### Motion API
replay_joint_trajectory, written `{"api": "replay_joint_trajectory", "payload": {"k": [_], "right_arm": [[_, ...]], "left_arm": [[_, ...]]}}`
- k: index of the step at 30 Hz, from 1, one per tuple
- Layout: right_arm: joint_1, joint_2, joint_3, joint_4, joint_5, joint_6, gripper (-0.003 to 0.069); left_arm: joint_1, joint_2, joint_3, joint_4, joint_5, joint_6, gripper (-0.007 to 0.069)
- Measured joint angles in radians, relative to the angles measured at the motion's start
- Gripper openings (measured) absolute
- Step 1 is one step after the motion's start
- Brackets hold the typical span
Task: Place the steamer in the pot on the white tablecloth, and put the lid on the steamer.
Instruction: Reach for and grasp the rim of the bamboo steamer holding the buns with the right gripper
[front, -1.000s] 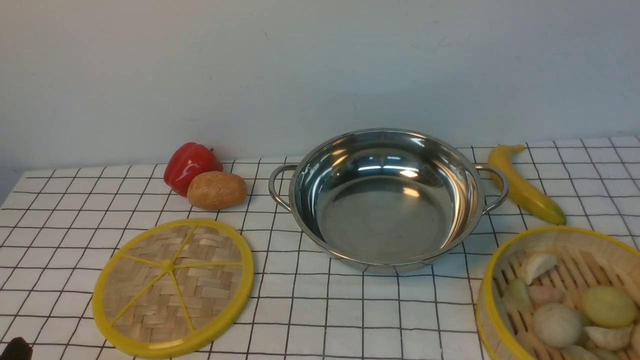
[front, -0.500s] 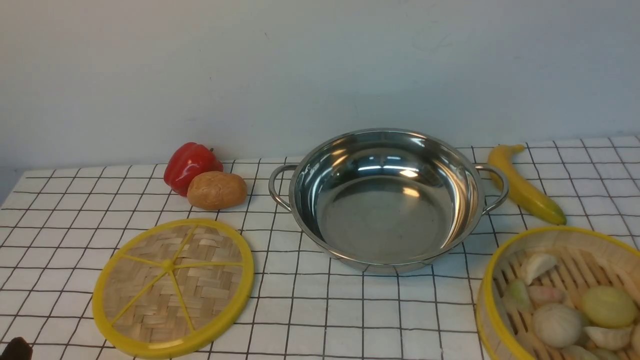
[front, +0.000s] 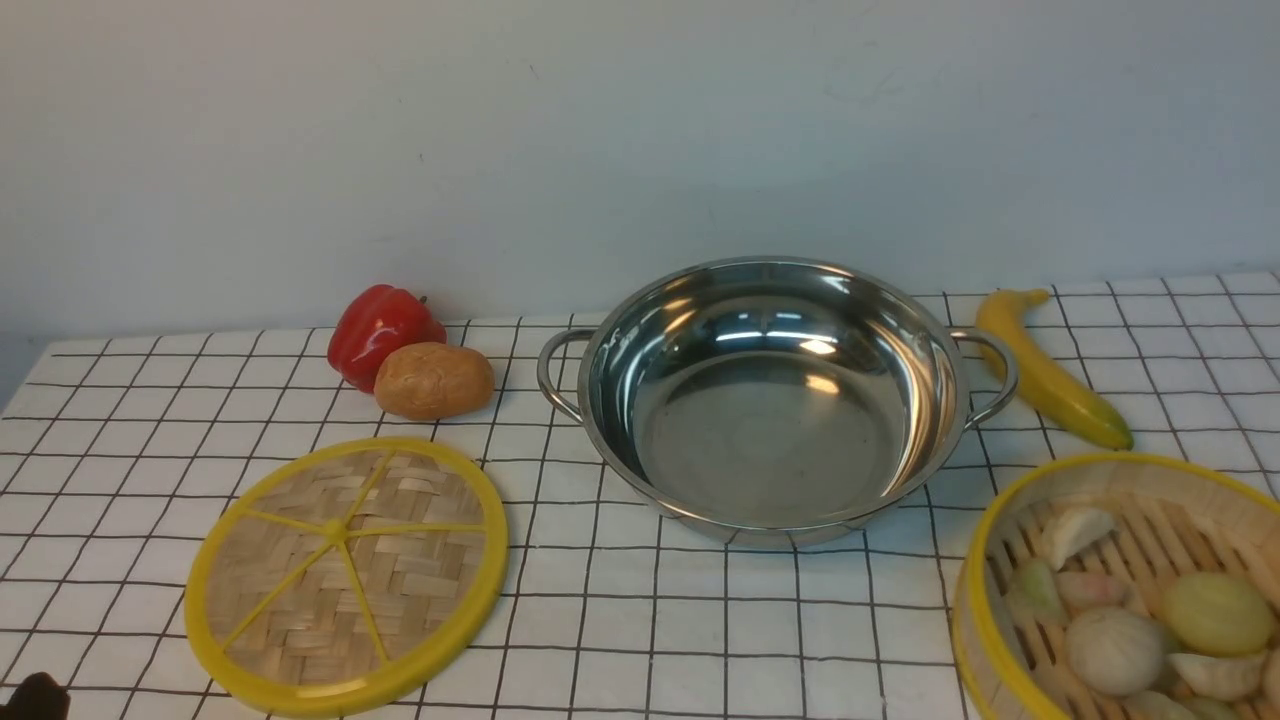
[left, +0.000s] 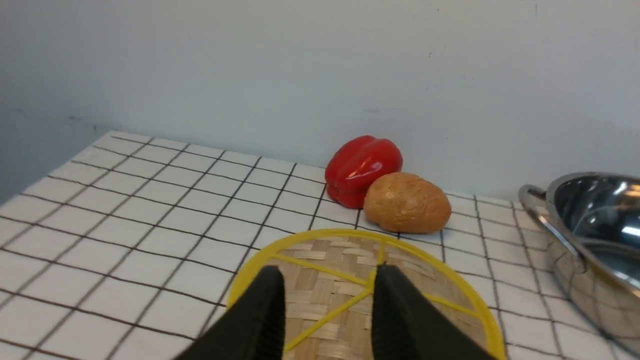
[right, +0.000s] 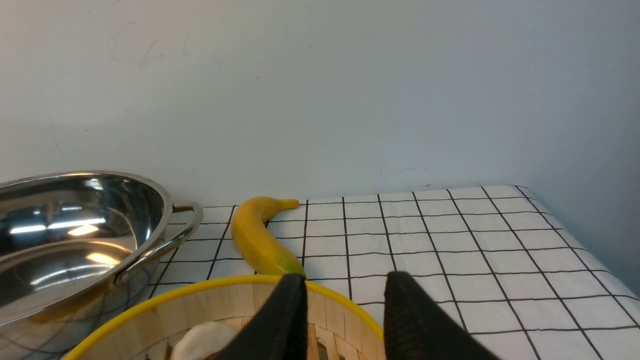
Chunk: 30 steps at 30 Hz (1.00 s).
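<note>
The empty steel pot (front: 770, 400) stands mid-table on the white tablecloth (front: 700, 640); it also shows in the left wrist view (left: 590, 240) and the right wrist view (right: 65, 240). The lid (front: 345, 575) lies flat at the front left. The steamer (front: 1130, 590), holding several dumplings, sits at the front right, cut by the frame edge. My left gripper (left: 327, 285) is open and empty short of the lid (left: 340, 280). My right gripper (right: 345, 292) is open and empty short of the steamer's far rim (right: 200, 295).
A red pepper (front: 380, 330) and a potato (front: 433, 380) lie behind the lid, left of the pot. A banana (front: 1045, 370) lies right of the pot, behind the steamer. A wall backs the table. A dark piece of the left arm (front: 35, 697) shows at the bottom left corner.
</note>
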Motion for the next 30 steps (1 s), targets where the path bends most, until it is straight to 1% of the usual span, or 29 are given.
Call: {"api": "replay_joint_trajectory", "payload": {"k": [2,4,5,6,8,9,10,12,14,16,20,24,26,27,28,29,30], "right_arm": [[0.0,0.0,0.0,0.02,-0.001,0.01,0.0239],[0.0,0.0,0.0,0.069,-0.012,0.045,0.0239],[0.0,0.0,0.0,0.085,-0.013,0.051,0.0239],[0.0,0.0,0.0,0.168,-0.04,0.108,0.0239],[0.0,0.0,0.0,0.232,-0.052,0.141,0.0239],[0.0,0.0,0.0,0.295,-0.061,0.182,0.0239],[0.0,0.0,0.0,0.35,-0.063,0.213,0.0239],[0.0,0.0,0.0,0.421,-0.065,0.242,0.0239],[0.0,0.0,0.0,0.458,-0.068,0.253,0.0239],[0.0,0.0,0.0,0.469,-0.07,0.255,0.0239],[0.0,0.0,0.0,0.483,-0.088,0.26,0.0239],[0.0,0.0,-0.001,0.532,-0.127,0.26,0.0239],[0.0,0.0,-0.01,0.578,-0.174,0.26,0.0239],[0.0,0.0,-0.04,0.625,-0.257,0.261,0.0239],[0.0,0.0,-0.045,0.63,-0.269,0.261,0.0239],[0.0,-0.001,-0.091,0.641,-0.353,0.261,0.0239],[0.0,-0.001,-0.119,0.637,-0.417,0.256,0.0239]], "left_arm": [[0.0,0.0,0.0,-0.094,0.0,-0.044,0.0243],[0.0,0.0,0.0,-0.175,0.0,-0.08,0.0243],[0.0,0.0,0.0,-0.195,0.0,-0.088,0.0243],[0.0,0.0,0.0,-0.28,-0.001,-0.113,0.0243],[0.0,0.0,0.0,-0.319,-0.001,-0.123,0.0243],[0.0,0.0,0.0,-0.36,-0.001,-0.13,0.0243],[0.0,0.0,0.0,-0.375,-0.001,-0.13,0.0243],[0.0,0.0,0.0,-0.378,-0.002,-0.129,0.0243],[0.0,0.0,0.0,-0.36,-0.012,-0.123,0.0243],[0.0,0.0,0.0,-0.349,-0.025,-0.118,0.0243],[0.0,0.0,0.0,-0.321,-0.101,-0.104,0.0243],[0.0,0.0,0.0,-0.317,-0.187,-0.103,0.0243],[0.0,0.0,0.0,-0.316,-0.279,-0.104,0.0243],[0.0,0.0,0.0,-0.316,-0.397,-0.107,0.0243],[0.0,0.0,0.0,-0.316,-0.413,-0.107,0.0243],[0.0,0.0,0.0,-0.311,-0.532,-0.106,0.0243],[0.0,0.0,0.0,-0.305,-0.604,-0.103,0.0243]]}}
